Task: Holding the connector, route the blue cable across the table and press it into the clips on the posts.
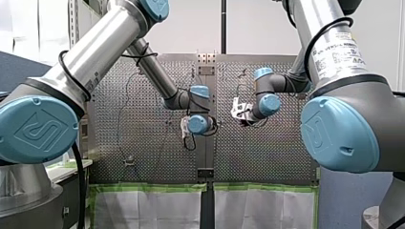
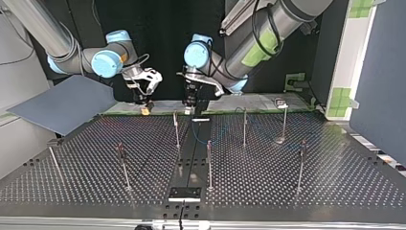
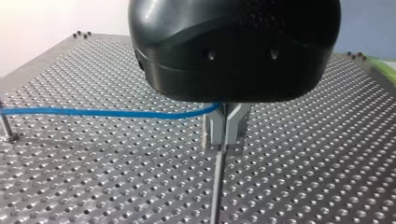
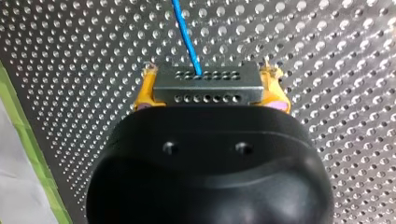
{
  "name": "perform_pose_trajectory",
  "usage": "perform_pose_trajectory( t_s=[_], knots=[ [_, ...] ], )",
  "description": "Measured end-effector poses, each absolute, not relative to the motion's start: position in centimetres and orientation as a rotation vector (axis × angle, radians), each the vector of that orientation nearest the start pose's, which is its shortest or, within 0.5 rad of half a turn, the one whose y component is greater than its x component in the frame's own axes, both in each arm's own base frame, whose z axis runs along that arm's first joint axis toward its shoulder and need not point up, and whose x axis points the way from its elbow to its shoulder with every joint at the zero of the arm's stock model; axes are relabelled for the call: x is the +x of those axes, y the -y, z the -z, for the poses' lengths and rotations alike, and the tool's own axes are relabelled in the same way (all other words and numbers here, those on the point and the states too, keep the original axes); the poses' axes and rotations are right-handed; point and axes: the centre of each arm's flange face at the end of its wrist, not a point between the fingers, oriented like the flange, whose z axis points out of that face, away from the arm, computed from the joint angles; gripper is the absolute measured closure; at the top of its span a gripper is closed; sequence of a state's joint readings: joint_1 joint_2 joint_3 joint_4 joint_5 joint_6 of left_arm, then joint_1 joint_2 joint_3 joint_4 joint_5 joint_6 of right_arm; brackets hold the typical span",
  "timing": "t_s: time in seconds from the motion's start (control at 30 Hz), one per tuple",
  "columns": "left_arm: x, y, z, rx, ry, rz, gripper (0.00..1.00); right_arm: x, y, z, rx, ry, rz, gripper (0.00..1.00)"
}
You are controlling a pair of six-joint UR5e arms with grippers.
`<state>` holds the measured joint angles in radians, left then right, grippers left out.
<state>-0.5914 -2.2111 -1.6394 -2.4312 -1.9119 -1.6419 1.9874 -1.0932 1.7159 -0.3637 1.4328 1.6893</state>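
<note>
My right gripper [image 4: 210, 91] is shut on the grey perforated connector [image 4: 208, 77], its yellow pads on the block's two ends. The blue cable [image 4: 186, 32] leaves the connector and runs away over the table. In the left wrist view my left gripper [image 3: 226, 140] has its metal fingers shut on the blue cable [image 3: 107, 113], directly above the top of a thin post [image 3: 217, 186]. From there the cable stretches sideways to another post [image 3: 5, 127]. In the top view my right gripper [image 2: 145, 104] and my left gripper [image 2: 190, 103] hang side by side over the far edge.
Several thin upright posts stand across the perforated table [image 2: 297, 191], among them one [image 2: 209, 165] near the middle and one [image 2: 300, 165] further right. A dark strip with a bracket [image 2: 184, 193] runs down the centre. A grey panel [image 2: 67, 103] leans at the top view's left.
</note>
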Motion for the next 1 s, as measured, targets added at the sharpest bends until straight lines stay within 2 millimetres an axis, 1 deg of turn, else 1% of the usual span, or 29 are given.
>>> perform_pose_trajectory(
  t_s=[0.1, 0.2, 0.33, 0.57, 0.7, 0.87, 1.0],
  knots=[
    [48.6, 44.2, -14.7, 0.138, -1.569, 0.272, 0.93, 36.8, 47.8, -18.8, 1.79, 1.188, -1.514, 1.0],
    [49.2, 44.1, -14.0, 0.135, -1.577, 0.28, 0.93, 36.7, 48.2, -18.7, 1.79, 1.186, -1.526, 1.0],
    [50.5, 44.0, -12.8, 0.129, -1.582, 0.282, 0.93, 36.5, 48.8, -18.9, 1.787, 1.183, -1.538, 1.0],
    [52.6, 44.1, -11.8, 0.135, -1.582, 0.293, 0.93, 36.0, 49.5, -18.9, 1.778, 1.188, -1.543, 1.0],
    [53.6, 44.2, -12.3, 0.132, -1.571, 0.293, 0.93, 35.6, 50.2, -19.1, 1.764, 1.188, -1.548, 1.0],
    [55.3, 43.9, -13.5, 0.118, -1.558, 0.285, 0.93, 35.2, 51.0, -19.4, 1.745, 1.178, -1.566, 1.0],
    [56.3, 43.6, -14.3, 0.112, -1.553, 0.274, 0.93, 35.1, 51.8, -19.0, 1.737, 1.174, -1.58, 1.0]
  ],
)
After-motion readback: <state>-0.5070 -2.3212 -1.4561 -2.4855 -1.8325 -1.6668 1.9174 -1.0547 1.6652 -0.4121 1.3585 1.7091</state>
